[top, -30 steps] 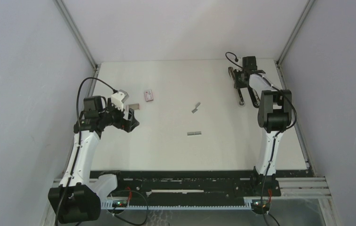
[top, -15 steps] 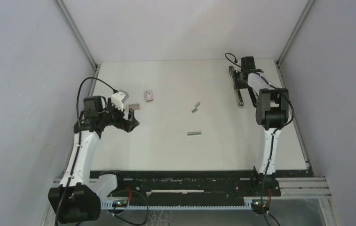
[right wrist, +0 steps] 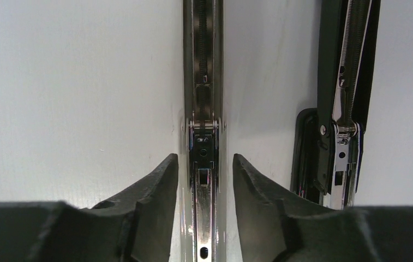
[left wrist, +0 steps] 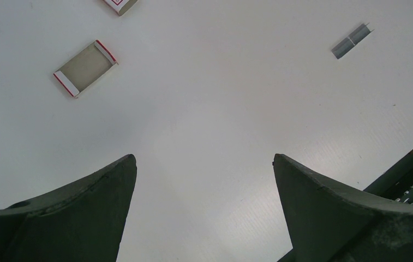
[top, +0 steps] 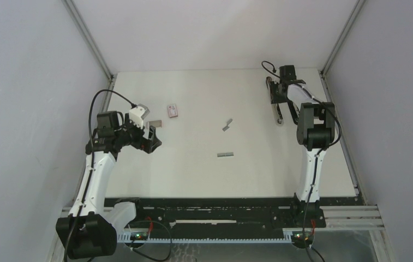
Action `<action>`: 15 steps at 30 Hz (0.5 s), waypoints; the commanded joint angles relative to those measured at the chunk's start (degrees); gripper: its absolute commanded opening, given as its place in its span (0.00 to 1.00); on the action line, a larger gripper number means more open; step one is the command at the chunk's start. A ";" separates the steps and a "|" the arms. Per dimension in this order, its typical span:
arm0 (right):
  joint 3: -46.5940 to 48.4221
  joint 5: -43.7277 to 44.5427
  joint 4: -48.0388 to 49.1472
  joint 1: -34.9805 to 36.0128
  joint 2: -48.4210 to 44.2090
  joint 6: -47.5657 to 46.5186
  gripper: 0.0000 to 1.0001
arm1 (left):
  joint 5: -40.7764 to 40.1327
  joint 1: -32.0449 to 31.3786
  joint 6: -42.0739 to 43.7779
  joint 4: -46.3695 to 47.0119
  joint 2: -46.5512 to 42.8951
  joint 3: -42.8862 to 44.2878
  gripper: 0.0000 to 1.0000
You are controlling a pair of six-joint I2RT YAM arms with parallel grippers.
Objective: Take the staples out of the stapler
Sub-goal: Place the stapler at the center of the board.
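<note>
The stapler lies opened out at the far right of the table. In the right wrist view its chrome magazine rail runs straight up the frame, with a second open stapler beside it on the right. My right gripper straddles the rail, jaws narrowly apart with a thin gap on each side. Two silvery staple strips lie mid-table, one farther and one nearer. My left gripper is wide open and empty above bare table; one staple strip shows at its upper right.
A small white-and-red box and its open tray lie just beyond the left gripper. Grey walls and metal posts close in the table on three sides. The right wall stands close to the stapler.
The right arm's elbow has shifted slightly left and the gripper has settled over the stapler rail. The left arm and the staple strips have not moved.
</note>
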 commanded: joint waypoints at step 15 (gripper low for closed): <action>-6.56 -4.18 0.39 3.90 -21.70 -5.26 0.69 | 1.16 0.34 1.47 1.42 -1.37 -1.71 1.00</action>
